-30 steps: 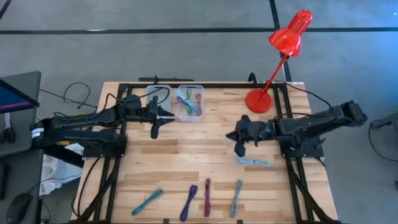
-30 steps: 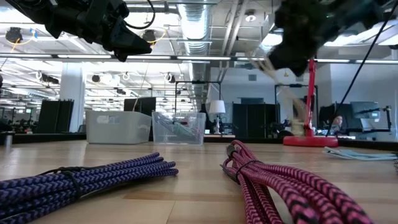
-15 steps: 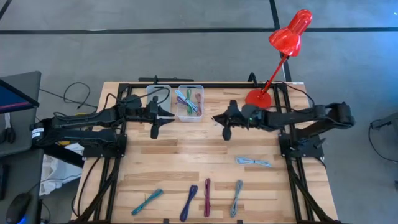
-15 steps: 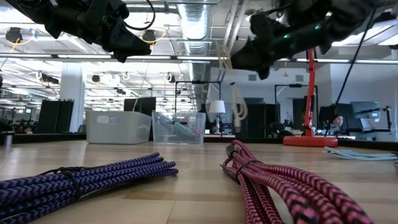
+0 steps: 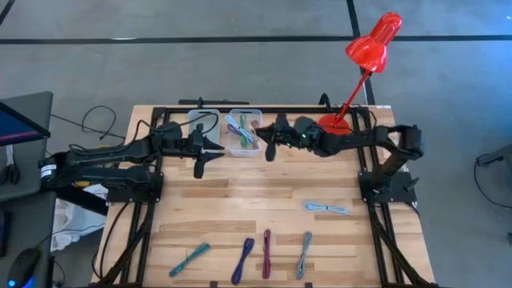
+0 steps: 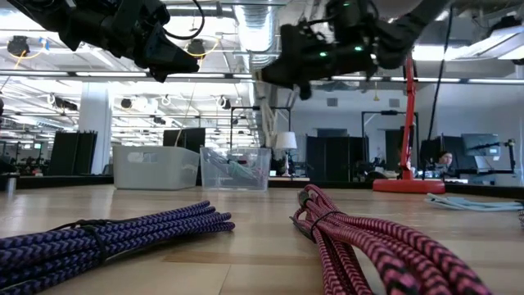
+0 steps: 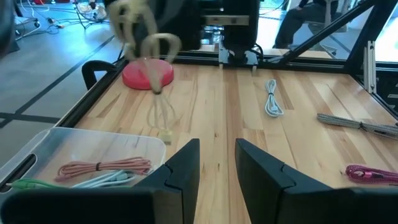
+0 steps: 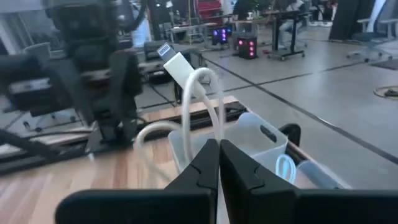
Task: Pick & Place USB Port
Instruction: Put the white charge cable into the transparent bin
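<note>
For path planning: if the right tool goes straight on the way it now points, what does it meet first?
Probably the clear bin holding cables, just ahead of the right tool, which is shut on a white cable; depth is uncertain.

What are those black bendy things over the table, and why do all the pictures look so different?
They are two robot arms with pinching grippers. One camera looks down from above, one peeks across the wooden table, and one sits on each wrist. The right gripper is pinched shut on a pale cable and carries it beside the clear bin that already holds cables. The left gripper waits near that bin, fingers apart, holding nothing. More bundled cables, like the purple cable and the pink cable, lie on the table. A red lamp stands at the back.
</note>
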Robot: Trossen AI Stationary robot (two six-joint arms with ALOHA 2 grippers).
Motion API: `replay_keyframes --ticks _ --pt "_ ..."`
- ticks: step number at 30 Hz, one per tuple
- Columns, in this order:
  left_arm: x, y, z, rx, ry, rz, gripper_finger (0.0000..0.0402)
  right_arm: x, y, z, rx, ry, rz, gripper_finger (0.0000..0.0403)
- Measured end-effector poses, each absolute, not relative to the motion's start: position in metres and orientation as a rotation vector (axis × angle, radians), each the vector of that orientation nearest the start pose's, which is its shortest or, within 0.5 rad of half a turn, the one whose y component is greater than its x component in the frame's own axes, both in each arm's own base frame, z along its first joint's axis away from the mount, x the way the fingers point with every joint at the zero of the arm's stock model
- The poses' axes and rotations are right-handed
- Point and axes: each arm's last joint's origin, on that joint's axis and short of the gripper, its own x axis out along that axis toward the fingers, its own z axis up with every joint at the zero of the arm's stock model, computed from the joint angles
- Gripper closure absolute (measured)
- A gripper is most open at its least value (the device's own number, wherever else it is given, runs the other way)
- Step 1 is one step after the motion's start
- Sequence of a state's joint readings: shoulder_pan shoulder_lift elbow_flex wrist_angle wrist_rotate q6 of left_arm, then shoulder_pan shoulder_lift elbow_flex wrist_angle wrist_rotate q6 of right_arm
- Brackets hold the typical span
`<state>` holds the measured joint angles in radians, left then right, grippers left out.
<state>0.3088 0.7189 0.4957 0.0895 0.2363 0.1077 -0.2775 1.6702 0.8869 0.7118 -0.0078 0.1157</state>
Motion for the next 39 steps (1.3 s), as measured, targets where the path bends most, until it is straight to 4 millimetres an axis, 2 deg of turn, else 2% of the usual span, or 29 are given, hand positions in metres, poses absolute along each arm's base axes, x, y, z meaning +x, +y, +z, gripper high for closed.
replay_keyframes --ticks 6,9,16,19,21,29,39 --pt "0.163 0.045 0.269 0.071 0.133 0.066 0.0300 0.377 -0.128 0.231 0.172 0.078 -0.326 0.0403" --pt "0.163 0.045 0.269 0.071 0.133 0.066 0.0300 0.390 -0.143 0.224 0.198 0.114 -0.356 0.0403" --pt "0.163 0.045 0.269 0.071 0.133 0.065 0.0300 0.410 -0.171 0.191 0.281 0.195 -0.388 0.0403" --pt "0.163 0.045 0.269 0.071 0.133 0.065 0.0300 0.414 -0.179 0.173 0.330 0.219 -0.377 0.0403" --pt "0.163 0.045 0.269 0.071 0.134 0.065 0.0300 0.415 -0.181 0.167 0.356 0.203 -0.357 0.0403" --pt "0.163 0.045 0.269 0.070 0.135 0.065 0.0300 0.414 -0.181 0.173 0.379 0.199 -0.348 0.0402" --pt "0.163 0.045 0.269 0.063 0.136 0.065 0.0300 0.404 -0.178 0.207 0.366 0.180 -0.354 0.0352"
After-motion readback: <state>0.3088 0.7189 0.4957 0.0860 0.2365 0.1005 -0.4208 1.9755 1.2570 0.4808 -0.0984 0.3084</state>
